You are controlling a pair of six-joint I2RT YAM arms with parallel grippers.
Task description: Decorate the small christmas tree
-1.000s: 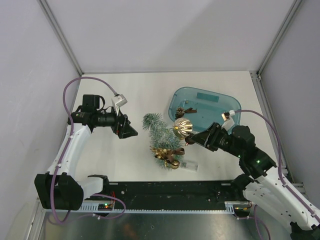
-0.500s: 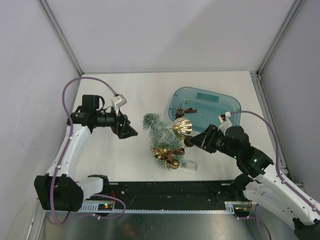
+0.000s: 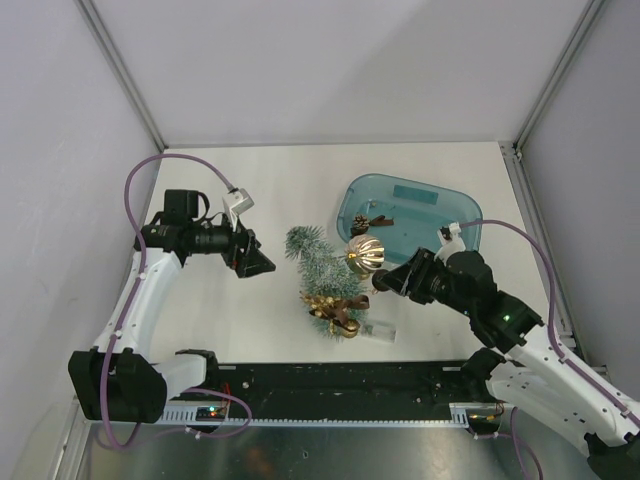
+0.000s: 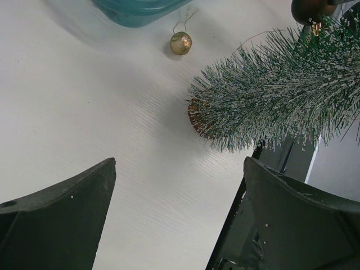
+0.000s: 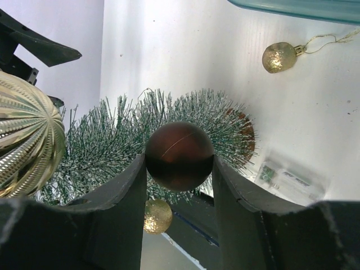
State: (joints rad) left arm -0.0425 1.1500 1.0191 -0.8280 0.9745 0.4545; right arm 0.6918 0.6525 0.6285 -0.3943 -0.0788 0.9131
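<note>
My right jaws have crept a little closer to the small christmas tree (image 3: 322, 268) than a second ago, still clenched on the brown ball (image 5: 180, 156). The tree stands upright on the surface (image 3: 270, 190), just beyond that ball. My left jaws hang released and unmoved, with the tree ahead of them to the right. The print on the clear packet (image 5: 288, 176) beyond my right jaws is too small to read.

We log the small christmas tree (image 3: 318, 268) mid-table. Tub (image 3: 425, 215) at its 2 o'clock, pine cone (image 3: 362, 222) inside. Ribbed ornament (image 3: 366, 254) at the tree's 3 o'clock. Left gripper (image 3: 262, 262) at 9, apart. Right gripper (image 3: 380, 283) at the ornament's 5 o'clock, ball (image 5: 179, 156) between its fingers. Packet (image 3: 380, 331) at the tree's 5.
</note>
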